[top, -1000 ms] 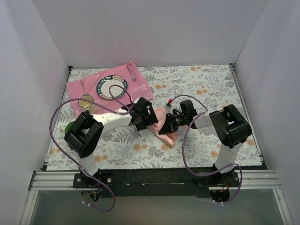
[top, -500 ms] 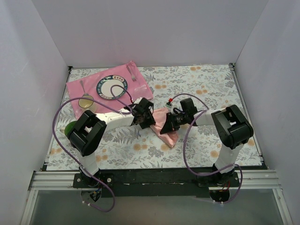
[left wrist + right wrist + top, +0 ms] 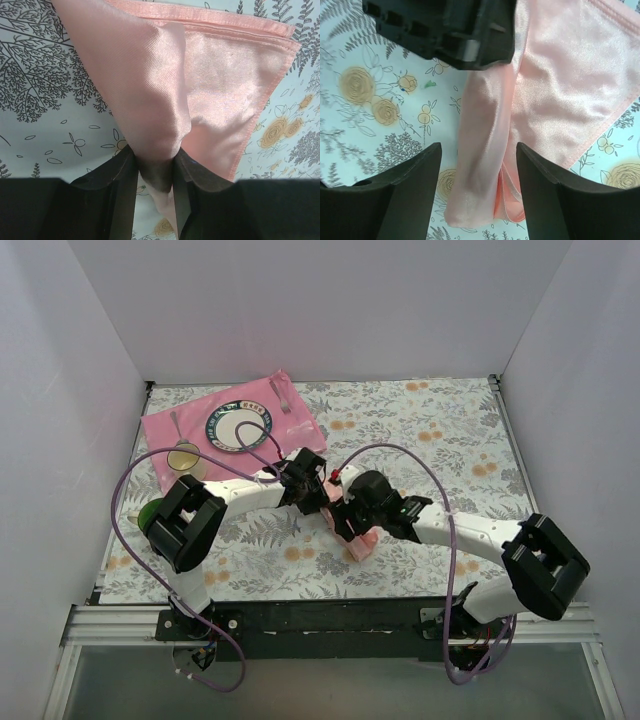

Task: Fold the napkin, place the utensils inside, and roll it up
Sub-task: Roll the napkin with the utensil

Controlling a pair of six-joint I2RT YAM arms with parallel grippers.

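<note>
Left wrist: left tool (image 3: 154, 176) pinches napkin (image 3: 225, 90) — right wrist: right tool (image 3: 477, 160) (jaws apart) straddles it.

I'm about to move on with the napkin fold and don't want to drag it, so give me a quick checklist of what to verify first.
1. Left gripper has the napkin: ok, shut on a raised fold.
2. Right gripper free of cloth: ok, jaws open, napkin lying below the gap.
3. Napkin folded flat: not ok, a bunched ridge runs along it.
4. Utensils inside the napkin: not ok, spoon and fork lie on the pink mat.
5. Lower layers lined up: cannot tell, hidden under the ridge.
</note>
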